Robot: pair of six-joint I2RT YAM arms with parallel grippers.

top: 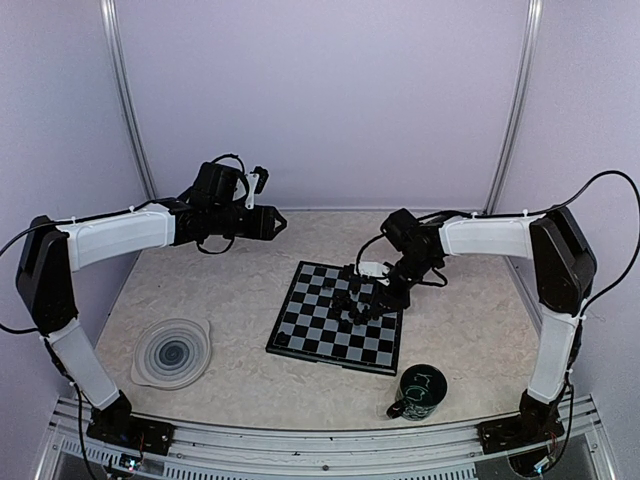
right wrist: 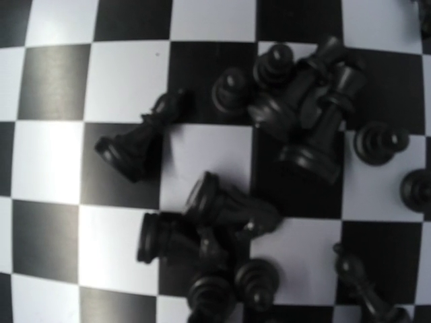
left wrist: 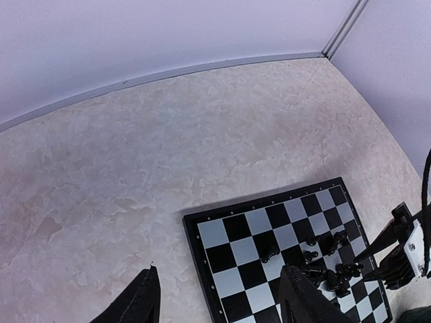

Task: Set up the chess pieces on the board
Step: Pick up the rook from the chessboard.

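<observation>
Arms first, since their bases sit closest: the left arm (top: 110,235) reaches out high over the far left of the surface (top: 240,290), well away from the work, while the right arm (top: 490,240) bends down over the board (top: 310,335). That chequered board lies flat, right of centre, with a grey spiral plate (top: 140,365) well apart on its left and a dark green mug (top: 418,392) near its front right corner.

On the left gripper (top: 278,222), the fingers (left wrist: 145,299) stand wide with nothing between them. It hangs in the air, idle. The right gripper (top: 378,300) hovers low above the far right part of the board; its own camera shows no fingers, so I cannot tell whether it holds anything.

Under it, the black chess pieces (right wrist: 222,208) lie in a jumble across a few squares, several tipped on their sides and stacked against each other, a few upright at the edges.

Setting up looks barely begun: no rank is lined up. The step in hand appears to be picking one piece from the heap. Next calls for choosing a loose one, perhaps the lone fallen piece (right wrist: 135,145) at the edge, closing narrowly on it without dragging its neighbours, then standing it upright on an edge rank.
</observation>
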